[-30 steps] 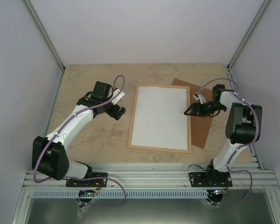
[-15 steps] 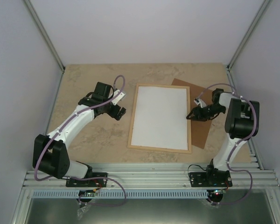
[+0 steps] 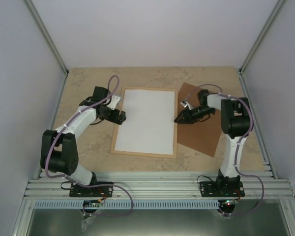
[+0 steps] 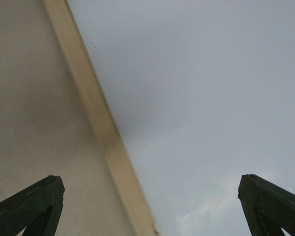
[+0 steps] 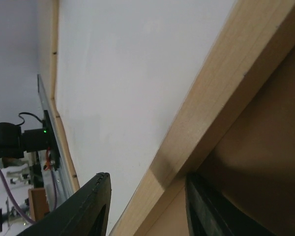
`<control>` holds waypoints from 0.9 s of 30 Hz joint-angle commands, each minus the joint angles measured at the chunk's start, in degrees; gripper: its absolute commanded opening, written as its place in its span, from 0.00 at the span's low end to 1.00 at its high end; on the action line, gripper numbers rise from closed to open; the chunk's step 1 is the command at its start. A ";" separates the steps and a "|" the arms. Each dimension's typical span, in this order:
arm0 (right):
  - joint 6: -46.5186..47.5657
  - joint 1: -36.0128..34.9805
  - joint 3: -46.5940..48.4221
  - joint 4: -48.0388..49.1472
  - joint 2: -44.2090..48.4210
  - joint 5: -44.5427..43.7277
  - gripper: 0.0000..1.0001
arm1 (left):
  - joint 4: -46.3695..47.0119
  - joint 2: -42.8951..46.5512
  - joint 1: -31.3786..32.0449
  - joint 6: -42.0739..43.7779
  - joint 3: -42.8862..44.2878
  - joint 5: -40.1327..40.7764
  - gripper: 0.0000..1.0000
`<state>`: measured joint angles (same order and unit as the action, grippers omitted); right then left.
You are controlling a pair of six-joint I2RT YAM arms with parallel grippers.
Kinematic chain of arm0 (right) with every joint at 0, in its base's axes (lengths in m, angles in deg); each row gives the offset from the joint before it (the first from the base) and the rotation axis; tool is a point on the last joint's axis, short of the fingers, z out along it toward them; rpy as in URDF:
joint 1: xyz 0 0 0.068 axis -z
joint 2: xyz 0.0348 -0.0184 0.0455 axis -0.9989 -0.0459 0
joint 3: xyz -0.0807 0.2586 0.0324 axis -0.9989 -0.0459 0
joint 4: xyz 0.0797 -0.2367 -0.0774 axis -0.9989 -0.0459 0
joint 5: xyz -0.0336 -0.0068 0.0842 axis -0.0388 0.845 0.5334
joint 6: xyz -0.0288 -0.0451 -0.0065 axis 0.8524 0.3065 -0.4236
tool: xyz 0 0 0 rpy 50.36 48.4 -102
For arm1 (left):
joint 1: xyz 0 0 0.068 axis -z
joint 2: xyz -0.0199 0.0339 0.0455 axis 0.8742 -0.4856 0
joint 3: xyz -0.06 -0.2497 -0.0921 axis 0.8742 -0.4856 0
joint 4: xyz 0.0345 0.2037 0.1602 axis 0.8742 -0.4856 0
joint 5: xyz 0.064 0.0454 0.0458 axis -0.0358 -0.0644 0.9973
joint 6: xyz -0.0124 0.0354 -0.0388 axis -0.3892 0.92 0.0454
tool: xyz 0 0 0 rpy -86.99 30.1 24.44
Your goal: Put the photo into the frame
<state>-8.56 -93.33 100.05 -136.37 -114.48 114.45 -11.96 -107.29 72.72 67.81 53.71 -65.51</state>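
Observation:
The frame (image 3: 143, 154) of light wooden slats lies flat on the table, filled by a plain white sheet (image 3: 145, 120). The photo is out of view. My left gripper (image 3: 120, 117) is wide open at the frame's left slat (image 4: 96, 113), one finger over the table and the other over the white sheet (image 4: 201, 98). In its wrist view the left gripper (image 4: 150, 178) holds nothing. My right gripper (image 3: 179, 119) straddles the right slat (image 5: 211, 93). This gripper (image 5: 146, 176) is partly open, its outer finger (image 5: 206, 211) against the slat's outer side.
A brown fibreboard panel (image 3: 199, 132) lies flat just right of the frame, under my right gripper. Grey walls enclose the marble-patterned table (image 3: 88, 142) on three sides. The metal rail (image 3: 152, 187) with both arm bases runs along the near edge.
The frame has slid left, uncovering much of the brown panel. Both grippers moved left with it. The right jaws have narrowed around the right slat; the left jaws stayed wide.

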 commanded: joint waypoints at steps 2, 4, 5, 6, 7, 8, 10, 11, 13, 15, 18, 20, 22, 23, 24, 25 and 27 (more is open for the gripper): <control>-7.59 -8.10 7.04 8.92 -6.37 5.11 0.44 | -0.24 -3.80 -5.22 -3.73 3.60 -4.63 0.99; -9.25 -10.28 9.78 10.71 -8.35 5.00 0.45 | -0.45 -4.60 -6.57 -3.82 4.67 -4.67 0.99; -9.98 -11.21 10.96 11.68 -9.20 4.83 0.45 | -0.51 -4.84 -7.12 -3.97 4.96 -4.53 0.99; -10.66 -11.53 12.05 12.38 -9.92 4.70 0.45 | -0.45 -5.02 -7.71 -4.06 5.13 -4.52 0.99; -10.81 -11.58 13.55 12.26 -10.66 4.85 0.46 | -0.43 -5.10 -7.92 -4.13 5.29 -4.58 0.99; -10.83 -11.47 14.95 11.59 -11.10 4.97 0.47 | -0.51 -5.14 -7.98 -3.87 5.51 -4.87 0.99; -9.54 -11.10 17.15 9.40 -10.10 4.99 0.48 | -0.24 -4.93 -7.99 -3.58 5.66 -6.67 0.99; -8.45 -10.68 16.91 8.64 -8.52 5.20 0.49 | 0.10 -4.71 -7.91 -3.56 5.77 -8.07 0.98; -6.22 -9.36 14.55 8.20 -3.74 5.51 0.53 | 1.02 -4.18 -7.33 -3.84 6.05 -10.53 0.98; -3.25 -7.29 11.63 6.79 1.59 4.78 0.56 | 1.39 -3.93 -4.50 -3.46 7.16 -10.54 0.98; 2.93 -3.03 8.39 1.82 8.19 0.75 0.59 | 2.37 -4.44 3.19 -3.40 9.42 -8.47 0.99; 6.14 1.18 6.31 -1.85 12.00 -3.79 0.60 | 4.05 -6.14 7.83 -5.96 11.23 -8.87 0.99; 7.56 6.21 3.98 -3.94 14.68 -6.69 0.61 | 5.35 -9.19 13.05 -8.20 13.86 -9.67 0.99; 8.00 9.46 2.88 -4.84 15.81 -7.91 0.62 | 5.52 -11.12 15.14 -8.87 15.45 -10.11 0.99; 8.47 12.29 1.73 -5.90 16.64 -8.94 0.63 | 5.36 -13.40 17.43 -9.25 17.33 -10.12 0.99; 8.81 14.95 0.94 -6.88 17.48 -9.99 0.65 | 4.93 -15.52 19.62 -9.62 20.24 -9.54 0.99; 9.76 20.40 -0.69 -8.44 18.91 -10.85 0.67 | 3.99 -20.50 22.67 -10.60 25.20 -9.08 0.99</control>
<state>-3.36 -80.89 103.33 -137.83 -96.98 109.51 -8.24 -120.06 90.16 60.53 71.78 -73.99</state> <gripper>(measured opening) 0.650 0.989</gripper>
